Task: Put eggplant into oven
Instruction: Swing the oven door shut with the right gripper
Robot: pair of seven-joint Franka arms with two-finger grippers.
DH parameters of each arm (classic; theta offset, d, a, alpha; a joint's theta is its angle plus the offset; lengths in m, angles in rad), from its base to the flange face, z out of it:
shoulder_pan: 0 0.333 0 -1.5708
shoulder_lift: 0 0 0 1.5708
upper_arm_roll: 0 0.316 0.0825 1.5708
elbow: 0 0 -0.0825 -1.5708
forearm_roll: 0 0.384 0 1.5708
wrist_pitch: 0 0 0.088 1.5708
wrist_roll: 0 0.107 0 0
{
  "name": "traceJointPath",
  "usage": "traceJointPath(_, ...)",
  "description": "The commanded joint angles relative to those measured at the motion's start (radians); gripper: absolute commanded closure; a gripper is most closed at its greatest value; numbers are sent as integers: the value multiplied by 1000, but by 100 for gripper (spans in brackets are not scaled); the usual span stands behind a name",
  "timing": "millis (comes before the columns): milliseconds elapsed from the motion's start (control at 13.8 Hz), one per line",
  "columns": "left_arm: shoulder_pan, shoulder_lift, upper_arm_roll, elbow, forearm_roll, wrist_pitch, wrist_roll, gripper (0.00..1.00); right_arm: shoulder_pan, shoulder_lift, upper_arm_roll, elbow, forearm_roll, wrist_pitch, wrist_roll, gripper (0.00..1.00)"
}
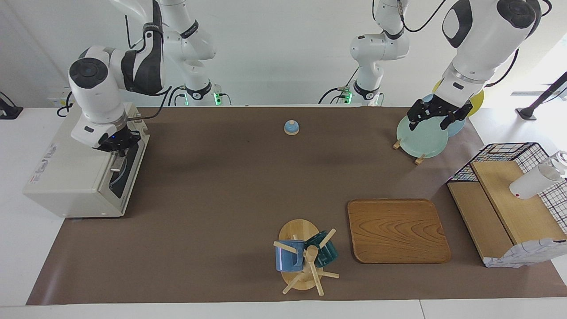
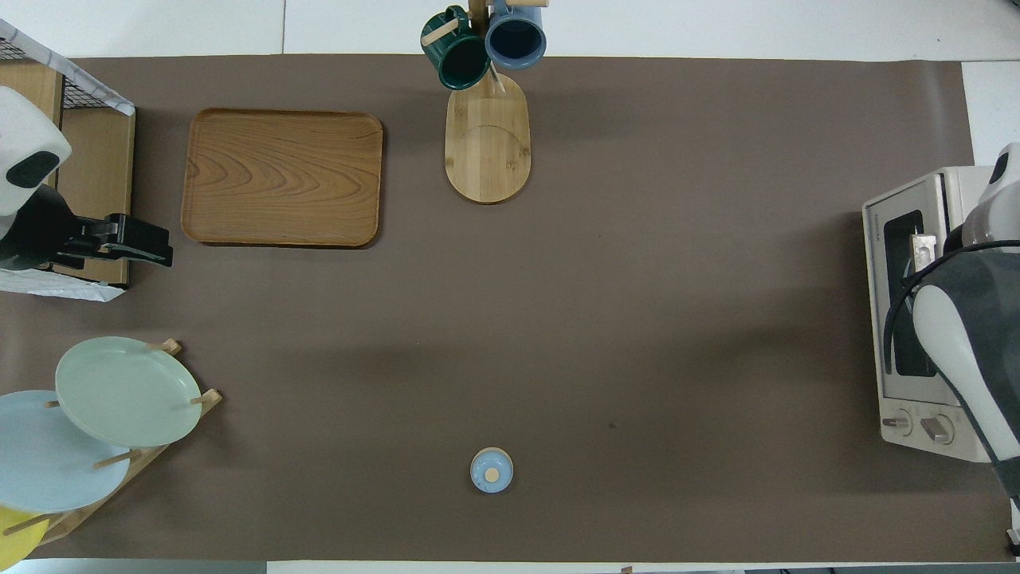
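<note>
The cream-white oven stands at the right arm's end of the table, its dark glass door up and closed. It also shows in the overhead view. My right gripper is down at the top edge of the door, by the handle; in the overhead view it is over the door's upper part. No eggplant shows in either view. My left gripper hangs open and empty over the front edge of the wire basket shelf at the left arm's end, and shows in the overhead view.
A plate rack with a green plate and a blue plate stands near the left arm. A wooden tray, a mug tree, a small blue bell and a wire basket shelf are on the brown mat.
</note>
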Motion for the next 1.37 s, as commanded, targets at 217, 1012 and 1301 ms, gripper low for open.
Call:
traceJointPath(217, 13, -4, -7, 5, 5, -17, 11, 0, -2, -66, 21, 128, 118, -199, -12, 86)
traceJointPath(1012, 13, -4, -7, 5, 5, -17, 11, 0, 93, -24, -12, 265, 227, -305, 179, 0)
traceJointPath(1301, 13, -4, -7, 5, 5, -17, 11, 0, 165, 18, -53, 328, 219, -357, 218, 0)
